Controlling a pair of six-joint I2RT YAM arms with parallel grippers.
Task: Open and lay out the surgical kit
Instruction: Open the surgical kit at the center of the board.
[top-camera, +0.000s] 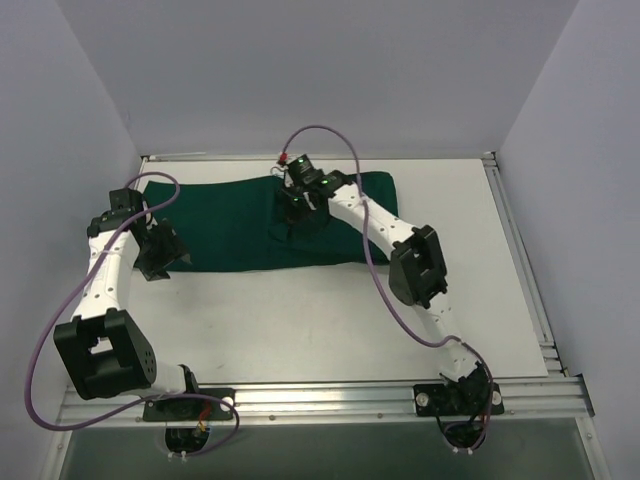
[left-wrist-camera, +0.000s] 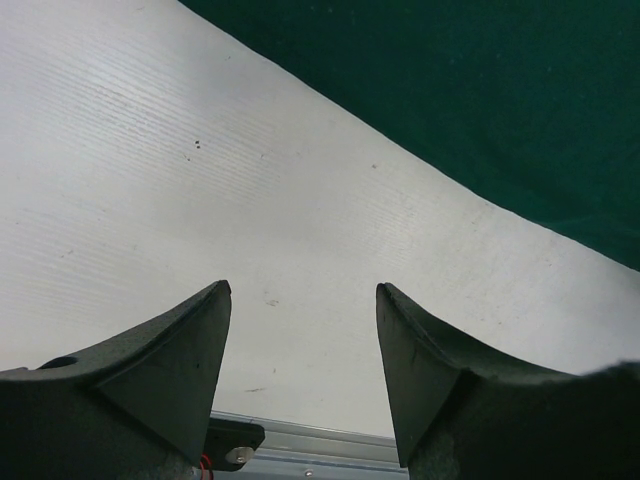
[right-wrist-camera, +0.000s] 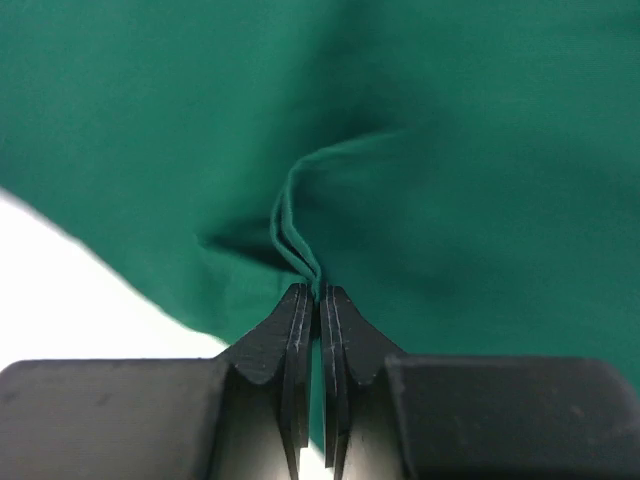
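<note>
White table (top-camera: 300, 320) with fine ribbing, boxed in by plain pale walls (top-camera: 330, 70) on three sides. An aluminium rail (top-camera: 350, 400) runs along the near edge, where both arm bases are bolted.

Dark green drape (top-camera: 230, 225) lies on the far half of the table as a wide rectangle. Its long axis runs left to right, roughly parallel to the far edge, and the right end sits slightly further back than the left. Whatever it wraps is hidden under the cloth.

Right gripper (right-wrist-camera: 318, 292) is down on the drape's middle, jaws pressed together on a raised fold of cloth. In the right wrist view a thin doubled ridge of green rises straight out of the fingertips, with green above and to the right and bare white table at the lower left.

Left gripper (left-wrist-camera: 303, 290) has its jaws wide apart and holds nothing. It hangs over bare table just off the drape's near-left corner, and the drape's edge crosses diagonally ahead of the fingers, not touching them.
</note>
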